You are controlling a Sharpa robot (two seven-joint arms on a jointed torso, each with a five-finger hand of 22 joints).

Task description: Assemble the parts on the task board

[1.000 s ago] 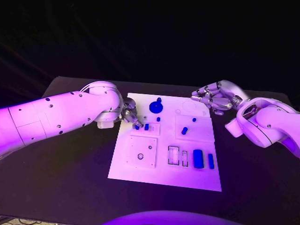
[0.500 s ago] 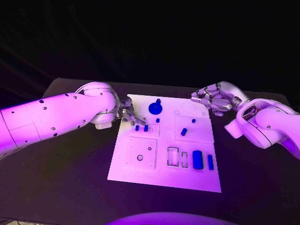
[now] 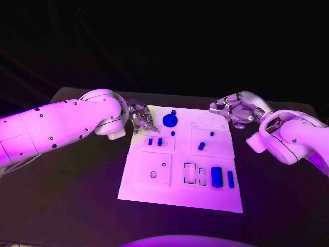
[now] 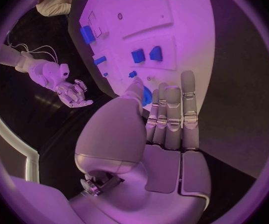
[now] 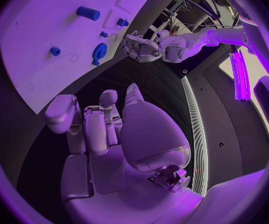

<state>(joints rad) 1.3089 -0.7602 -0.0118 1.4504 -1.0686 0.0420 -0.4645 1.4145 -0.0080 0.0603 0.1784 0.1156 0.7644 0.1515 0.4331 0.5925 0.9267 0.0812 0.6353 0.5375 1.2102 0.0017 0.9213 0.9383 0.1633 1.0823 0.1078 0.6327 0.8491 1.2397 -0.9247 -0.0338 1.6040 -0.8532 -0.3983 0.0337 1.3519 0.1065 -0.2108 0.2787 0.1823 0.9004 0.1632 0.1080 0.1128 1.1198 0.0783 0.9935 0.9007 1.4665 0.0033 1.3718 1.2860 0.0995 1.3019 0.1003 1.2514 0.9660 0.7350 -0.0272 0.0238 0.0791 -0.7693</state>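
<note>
Starting nearest you on the task board (image 3: pixel 181 198): the front stretch of the white plate is bare, then comes a row with a fat blue cylinder (image 3: pixel 217 176) and a thin blue bar (image 3: pixel 231 178) lying flat beside two narrow rectangular slots (image 3: pixel 189 172). Those slots look unfilled to me, so I'd count that pair as still to do. Just left of them there's a square panel (image 3: pixel 156 168) with a couple of small holes, nothing blue in it as far as I can tell.

Mid-board you've got two small blue pegs (image 3: pixel 154 141) side by side on the left and another blue peg (image 3: pixel 201 145) over on the right half, plus a tiny blue dot or two. Whether those are properly seated or just resting, can't tell from here.

Far end: the round blue knob (image 3: pixel 170 120) sits near the back edge. Your left hand (image 3: pixel 142 119) hovers just beside it over the board's far left corner, fingers straight and close together, holding nothing. Your right hand (image 3: pixel 237 108) is off the board's far right corner, fingers loosely curled but apart, also empty.

My guess is you're somewhere in the middle, several pieces left.
</note>
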